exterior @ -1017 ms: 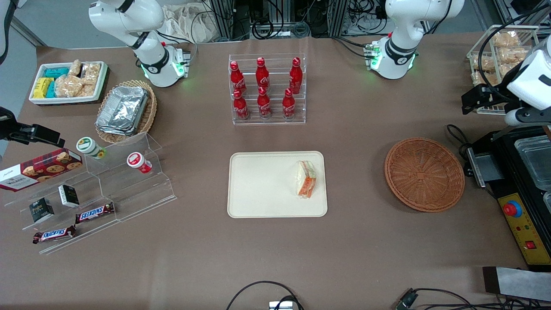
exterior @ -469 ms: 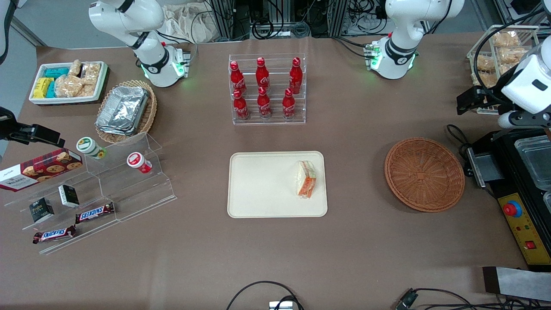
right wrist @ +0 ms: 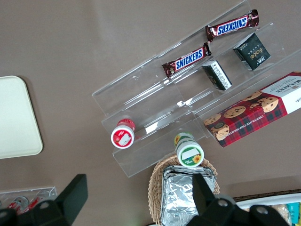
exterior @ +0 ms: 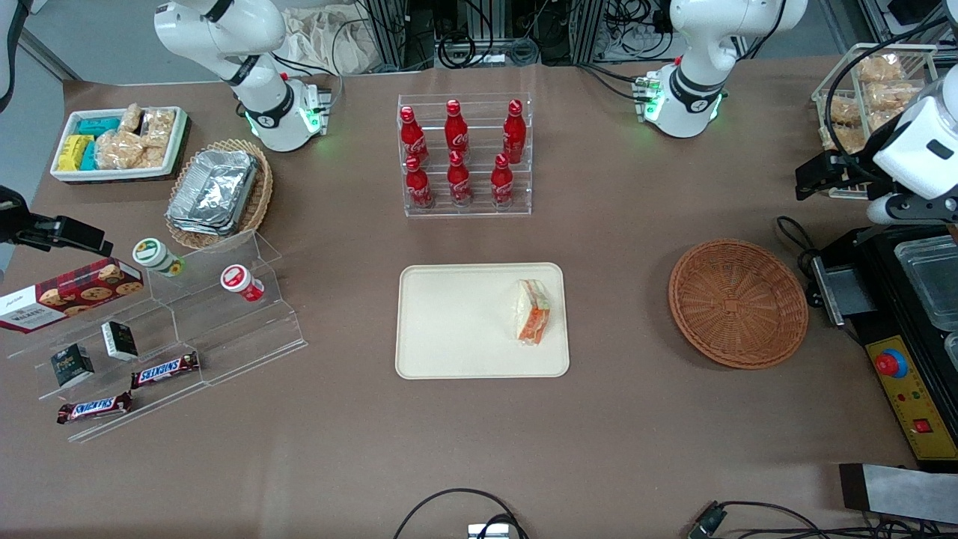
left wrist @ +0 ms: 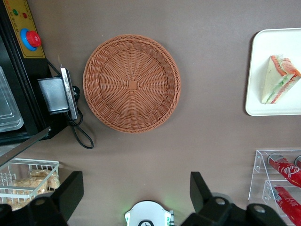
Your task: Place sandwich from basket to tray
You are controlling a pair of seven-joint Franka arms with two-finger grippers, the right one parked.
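The sandwich (exterior: 532, 311), a white wedge with orange and green filling, lies on the cream tray (exterior: 449, 322) at the edge nearest the basket. It also shows in the left wrist view (left wrist: 280, 79), on the tray (left wrist: 273, 106). The round reddish-brown wicker basket (exterior: 738, 302) is empty, as the wrist view (left wrist: 131, 84) also shows. My gripper (exterior: 816, 176) hangs high at the working arm's end of the table, farther from the front camera than the basket. It is open and empty (left wrist: 136, 193), with the fingers wide apart.
A rack of red cola bottles (exterior: 464, 153) stands farther from the camera than the tray. A black machine with a red button (exterior: 905, 337) sits beside the basket. A wire basket of bagged snacks (exterior: 868, 97) is near my gripper. An acrylic snack stand (exterior: 172, 337) lies toward the parked arm's end.
My gripper has sunk very slightly, then held nearly still. The sandwich, tray and basket have not moved.
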